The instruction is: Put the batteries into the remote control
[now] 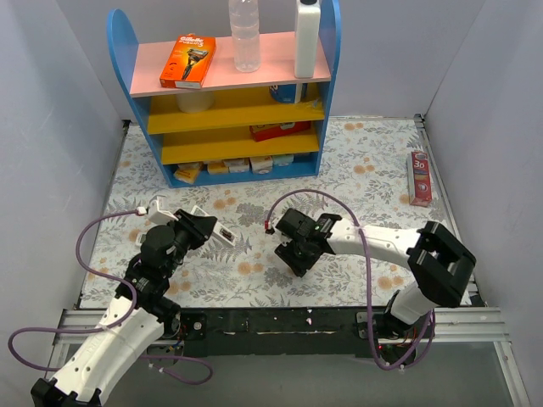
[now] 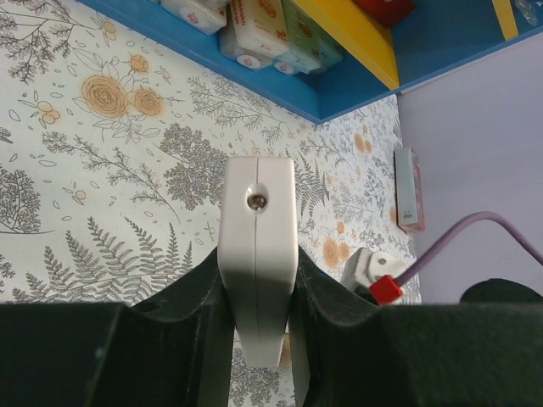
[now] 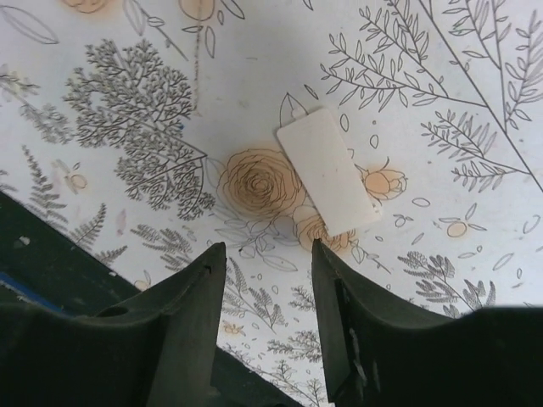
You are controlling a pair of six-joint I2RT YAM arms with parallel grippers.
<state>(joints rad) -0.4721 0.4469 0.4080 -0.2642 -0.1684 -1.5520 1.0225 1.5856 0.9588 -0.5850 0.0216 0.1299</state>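
On the left, the left claw (image 2: 259, 284) pinches the white remote control (image 2: 257, 216) by its sides, one end poking out past the fingertips over the floral worktop (image 2: 102, 170). On the right, the right claw (image 3: 265, 254) is spread and holds nothing. A small white cover plate (image 3: 328, 182) lies flat just beyond its fingertips.

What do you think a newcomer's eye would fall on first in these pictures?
Most likely the blue shelf unit at the back, with its pink top and an orange razor pack on it. Next, the left gripper clamped on the white remote control, held end-on above the floral cloth. The right gripper hangs open just short of a small white cover plate lying flat on the cloth.
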